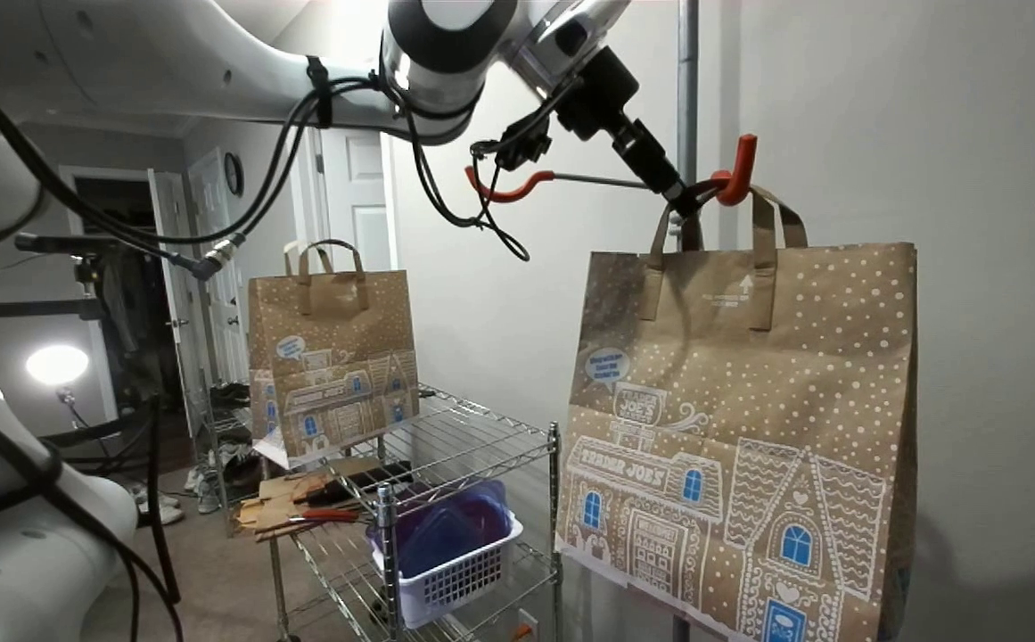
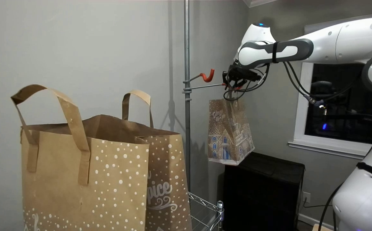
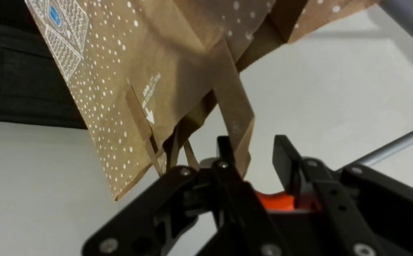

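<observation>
A brown paper bag (image 1: 731,392) with white and blue print hangs by its handles at a red-tipped hook (image 1: 735,178). The bag also shows in an exterior view (image 2: 229,131) and in the wrist view (image 3: 121,71). My gripper (image 1: 685,198) points down at the handles beside the hook. In the wrist view my gripper (image 3: 252,145) is open. A brown handle strap (image 3: 233,110) passes between the fingers, close along the left finger and apart from the right one. The hook's red part (image 3: 277,201) shows behind the fingers. The gripper's wrist hides part of the hook.
A grey pole (image 1: 687,71) carries the hook and a second red-tipped hook (image 1: 513,192). Another paper bag (image 1: 334,357) stands on a wire rack (image 1: 481,437) that holds a white basket (image 1: 455,580). A black box (image 2: 262,189) stands below the hanging bag. Cables hang from the arm.
</observation>
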`<state>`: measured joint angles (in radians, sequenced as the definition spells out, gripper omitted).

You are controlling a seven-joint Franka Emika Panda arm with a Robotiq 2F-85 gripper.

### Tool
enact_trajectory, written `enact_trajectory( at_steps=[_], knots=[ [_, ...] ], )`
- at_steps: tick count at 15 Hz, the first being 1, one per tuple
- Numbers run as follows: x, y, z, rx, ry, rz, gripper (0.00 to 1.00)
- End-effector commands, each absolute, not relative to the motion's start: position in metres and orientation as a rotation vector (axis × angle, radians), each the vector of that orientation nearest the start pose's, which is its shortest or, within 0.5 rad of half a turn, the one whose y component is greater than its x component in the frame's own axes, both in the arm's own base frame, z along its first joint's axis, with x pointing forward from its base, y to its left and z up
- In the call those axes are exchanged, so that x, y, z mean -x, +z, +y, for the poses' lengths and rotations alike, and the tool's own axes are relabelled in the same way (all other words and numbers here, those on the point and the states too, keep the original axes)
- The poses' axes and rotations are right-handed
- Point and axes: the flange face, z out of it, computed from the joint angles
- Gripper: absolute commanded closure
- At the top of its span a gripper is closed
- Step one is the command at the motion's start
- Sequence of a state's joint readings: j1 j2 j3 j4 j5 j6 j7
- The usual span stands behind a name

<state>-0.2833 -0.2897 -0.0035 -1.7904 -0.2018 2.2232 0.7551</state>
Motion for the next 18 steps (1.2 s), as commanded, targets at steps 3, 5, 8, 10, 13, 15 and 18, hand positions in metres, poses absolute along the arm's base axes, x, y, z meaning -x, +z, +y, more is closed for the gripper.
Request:
enact_trajectory(
  at_steps=[3, 5, 8, 10, 13, 15, 18],
  knots=[
    [-0.489, 0.734, -0.151, 2.62, -1.089, 1.431, 0.37],
    [-0.491, 0.731, -0.156, 2.622, -1.1, 1.451, 0.25],
    [-0.493, 0.728, -0.162, 2.629, -1.132, 1.448, 0.06],
    [-0.492, 0.728, -0.166, 2.638, -1.154, 1.459, 0.01],
    [-0.491, 0.728, -0.168, 2.654, -1.178, 1.463, 0.33],
    [-0.49, 0.728, -0.169, 2.659, -1.188, 1.474, 0.46],
    [-0.488, 0.729, -0.17, 2.668, -1.199, 1.485, 0.66]
  ],
)
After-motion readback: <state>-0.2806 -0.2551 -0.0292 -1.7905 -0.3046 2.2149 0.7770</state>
